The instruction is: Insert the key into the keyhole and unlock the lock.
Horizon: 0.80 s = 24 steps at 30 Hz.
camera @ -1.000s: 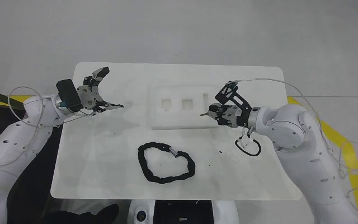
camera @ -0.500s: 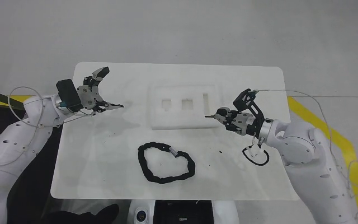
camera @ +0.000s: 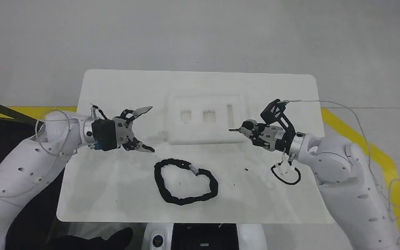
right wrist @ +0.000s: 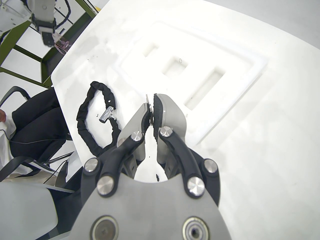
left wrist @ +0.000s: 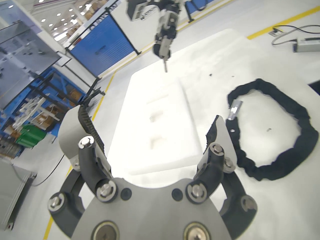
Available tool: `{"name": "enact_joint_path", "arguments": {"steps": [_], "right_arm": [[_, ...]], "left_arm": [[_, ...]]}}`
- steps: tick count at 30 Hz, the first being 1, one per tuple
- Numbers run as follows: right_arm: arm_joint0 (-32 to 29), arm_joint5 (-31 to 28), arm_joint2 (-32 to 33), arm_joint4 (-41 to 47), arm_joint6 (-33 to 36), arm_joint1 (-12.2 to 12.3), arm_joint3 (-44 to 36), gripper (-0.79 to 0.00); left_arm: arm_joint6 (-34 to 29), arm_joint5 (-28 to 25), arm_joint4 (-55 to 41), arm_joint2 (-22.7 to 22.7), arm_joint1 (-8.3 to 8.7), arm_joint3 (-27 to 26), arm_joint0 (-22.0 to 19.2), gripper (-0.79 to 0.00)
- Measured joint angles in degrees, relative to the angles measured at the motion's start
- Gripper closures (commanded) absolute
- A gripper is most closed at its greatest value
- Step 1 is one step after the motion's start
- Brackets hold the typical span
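One second ago my left gripper (camera: 149, 129) sat at the far left edge of the table (camera: 112, 187). It has since swung in toward the middle and nearer to me. It now hovers above the table just left of the foam tray (camera: 174, 119), close to its near left corner, with the chain lock (camera: 185, 181) a little nearer and to its right. My right gripper (camera: 240, 129) drew back rightward from over the tray during the first half of that second and has held its place since, above the tray's near right corner.

My left arm comes in from the left with the forearm lying across the table and the wrist pointing right. Its two fingers are spread wide, one on the far side and one on the near side, with nothing between them. My right arm comes in from the right with the wrist pointing left. Its fingers are pressed together on the key (right wrist: 147, 99), whose thin blade sticks out past the fingertips toward the tray.

The chain lock lies flat on the table in a closed black loop, near of the tray and between my two arms. Its silver lock cylinder (camera: 195, 169) sits on the far right part of the loop. Key and cylinder are well apart. I cannot make out the keyhole.
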Motion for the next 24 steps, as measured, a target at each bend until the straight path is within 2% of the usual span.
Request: {"name": "enact_joint_path", "arguments": {"steps": [5, 10, 18, 24], "right_arm": [[0.00, 0.00, 0.00, 0.00, 0.00, 0.00, 0.00, 0.000], [0.00, 0.00, 0.00, 0.00, 0.00, 0.00, 0.00, 0.000], [0.00, 0.00, 0.00, 0.00, 0.00, 0.00, 0.00, 0.000], [0.00, 0.00, 0.00, 0.00, 0.00, 0.00, 0.00, 0.000]], "left_arm": [[-0.30, -0.52, 4.20, 2.19, 0.21, -5.48, 1.95, -0.785], [-1.70, -1.92, 9.27, 4.56, 0.27, -8.72, 1.99, -0.785], [-6.14, -6.36, 14.68, 10.99, -0.56, -10.59, -2.03, -0.785], [-12.37, -12.59, 10.07, 15.56, -2.28, -8.58, -6.31, -0.785]]}}
